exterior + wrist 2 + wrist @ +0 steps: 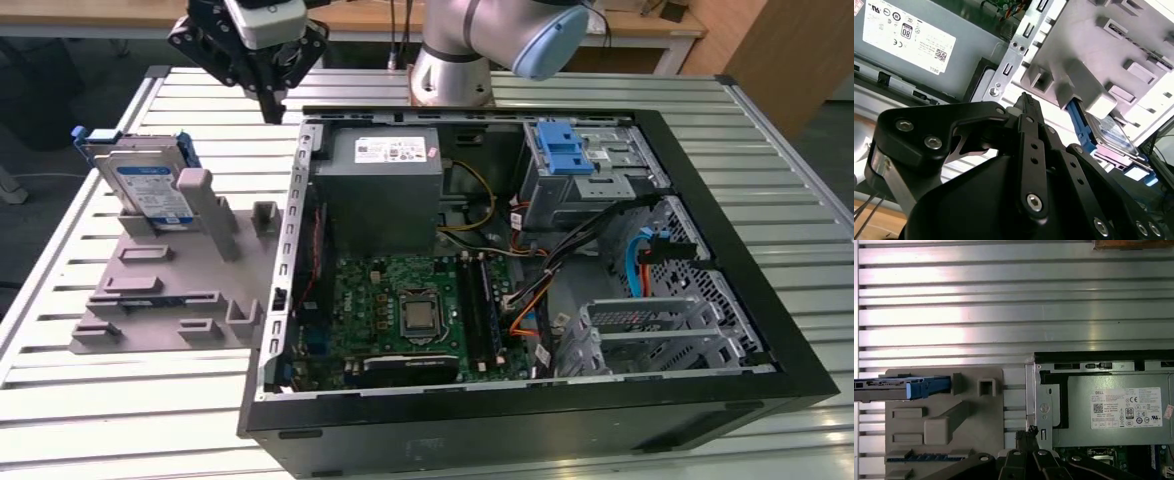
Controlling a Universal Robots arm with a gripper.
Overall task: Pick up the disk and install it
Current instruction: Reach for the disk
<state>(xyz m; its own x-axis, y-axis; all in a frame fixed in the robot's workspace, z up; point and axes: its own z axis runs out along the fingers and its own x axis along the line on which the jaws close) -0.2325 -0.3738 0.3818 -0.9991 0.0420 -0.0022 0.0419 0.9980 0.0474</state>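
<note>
Step in hand: the approach to the pickup, as I judge it; the disk is not yet grasped and nothing has been installed.
Gripper: in the exterior view the gripper hangs above the bench, near the far corner of the open computer case on the exterior view's left.
Fingers: clenched together at the tips with nothing between them, as seen in both wrist views.
Disk: the disk stands on edge in a grey holder on the bench, outside the case and towards the exterior view's left, with its label facing out and its blue carrier around it.
Disk from the wrist: the first wrist view shows the disk edge-on, well apart from the fingertips. The second wrist view shows it tucked behind a block of the holder.
Gap: the gripper is apart from the disk, with part of the holder between them.
Case: open; the grey power supply sits just inside the wall nearest the gripper. A drive cage with a blue latch sits further towards the exterior view's right.
What a grasp calls for: by my judgement, the fingers must part, line up over the disk's upper edge and close across its thin faces. The holder's posts beside the disk leave little room for a tilted approach.
</note>
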